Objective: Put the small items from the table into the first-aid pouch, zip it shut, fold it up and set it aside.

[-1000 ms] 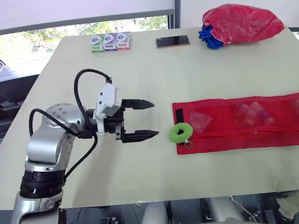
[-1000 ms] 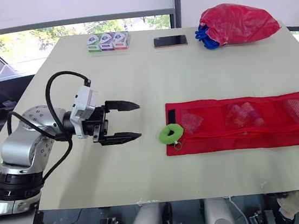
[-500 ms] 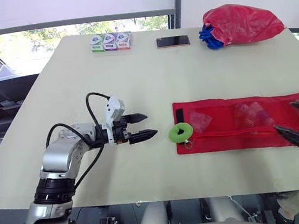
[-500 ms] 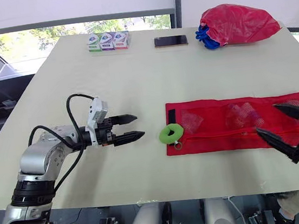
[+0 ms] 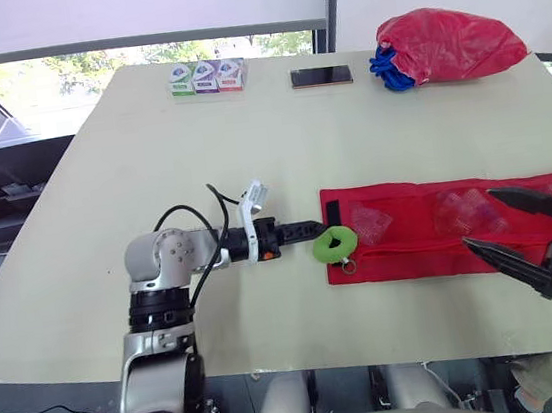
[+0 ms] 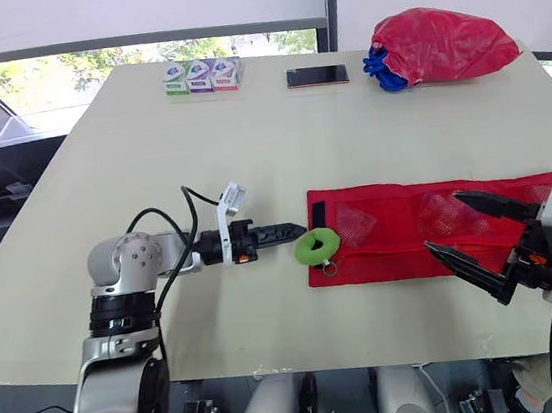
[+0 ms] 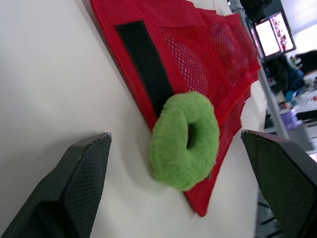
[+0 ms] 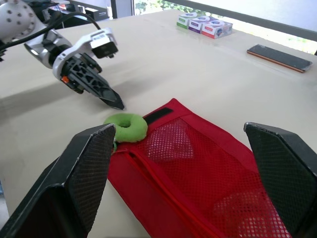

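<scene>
**A:** Left arm bent at the elbow, forearm stretched low across the tabletop [image 5: 130, 164], left claw [image 5: 314, 228] rolled onto its side (the wrist view has its fingers spread wide).

**B:** And the right claw [image 6: 441, 219] hovers over the near right edge, fingers splayed as well, tips pointing across toward the left one.

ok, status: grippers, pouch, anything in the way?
Left gripper open, just short of the green fuzzy ring. Right gripper open over the red mesh pouch. Pouch flat, unfolded. Nothing in the way.
</scene>
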Tool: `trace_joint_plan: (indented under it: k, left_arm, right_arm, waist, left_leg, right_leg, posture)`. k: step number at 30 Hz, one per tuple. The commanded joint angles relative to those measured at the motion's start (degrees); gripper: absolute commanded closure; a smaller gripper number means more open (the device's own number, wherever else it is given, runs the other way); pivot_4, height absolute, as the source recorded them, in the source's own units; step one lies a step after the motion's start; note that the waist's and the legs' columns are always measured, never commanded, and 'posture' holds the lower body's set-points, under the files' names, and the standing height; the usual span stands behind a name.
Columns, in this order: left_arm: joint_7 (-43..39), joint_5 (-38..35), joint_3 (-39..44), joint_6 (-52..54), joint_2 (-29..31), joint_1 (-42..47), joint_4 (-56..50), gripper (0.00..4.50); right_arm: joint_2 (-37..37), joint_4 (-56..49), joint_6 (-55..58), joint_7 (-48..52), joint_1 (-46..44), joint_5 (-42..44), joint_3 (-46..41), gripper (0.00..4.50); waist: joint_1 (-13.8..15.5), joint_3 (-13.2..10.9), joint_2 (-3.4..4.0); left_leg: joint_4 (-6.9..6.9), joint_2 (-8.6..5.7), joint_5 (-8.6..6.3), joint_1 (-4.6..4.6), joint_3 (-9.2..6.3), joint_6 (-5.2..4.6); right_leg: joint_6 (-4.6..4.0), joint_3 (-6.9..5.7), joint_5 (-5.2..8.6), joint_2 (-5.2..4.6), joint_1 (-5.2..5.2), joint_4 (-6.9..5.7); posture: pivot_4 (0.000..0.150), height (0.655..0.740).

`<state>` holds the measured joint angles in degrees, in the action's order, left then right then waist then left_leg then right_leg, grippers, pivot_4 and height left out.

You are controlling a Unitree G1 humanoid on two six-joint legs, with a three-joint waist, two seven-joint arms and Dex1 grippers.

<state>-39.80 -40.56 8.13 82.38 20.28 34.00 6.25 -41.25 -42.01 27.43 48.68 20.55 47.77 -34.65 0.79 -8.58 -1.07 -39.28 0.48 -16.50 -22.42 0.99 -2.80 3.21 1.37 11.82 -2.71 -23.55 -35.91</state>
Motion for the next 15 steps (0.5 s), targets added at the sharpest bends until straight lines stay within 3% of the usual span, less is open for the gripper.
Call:
trace_joint_plan:
  k: [1,5,15]
  left_arm:
    - [7.15,0.63,6.23,3.01,-5.70,4.08,7.27,0.00]
    - [8.97,1.95,3.08,2.58,-7.50,4.15,7.98,0.00]
    - [10.25,1.13,4.93,3.95,-11.34,6.97,13.74,0.00]
  right_arm:
    - [0.59,-2.23,-2.03,-0.81,-0.05,-0.65,0.78,0.06]
    - [0.82,-3.40,-2.21,-2.10,-1.15,0.39,1.61,0.06]
    - [0.33,-5.32,-1.49,-4.33,-1.49,1.97,3.22,0.06]
  waist:
    - [0.22,0.02,-0.01]
    - [0.07,0.05,0.01]
    - [0.24,0.14,0.07]
  left_leg:
    - [0.00,-0.01,0.00,0.01,-0.01,0.00]
    - [-0.04,-0.09,0.00,-0.03,-0.07,0.01]
    - [-0.04,-0.14,0.01,0.01,-0.13,0.01]
  right_leg:
    - [0.00,0.01,0.00,-0.01,0.02,0.00]
    - [0.00,-0.02,-0.01,-0.05,0.03,0.01]
    - [-0.01,-0.06,0.00,-0.12,0.12,0.02]
  posture:
    - [0.150,0.7400]
    - [0.150,0.7400]
    - [0.150,0.7400]
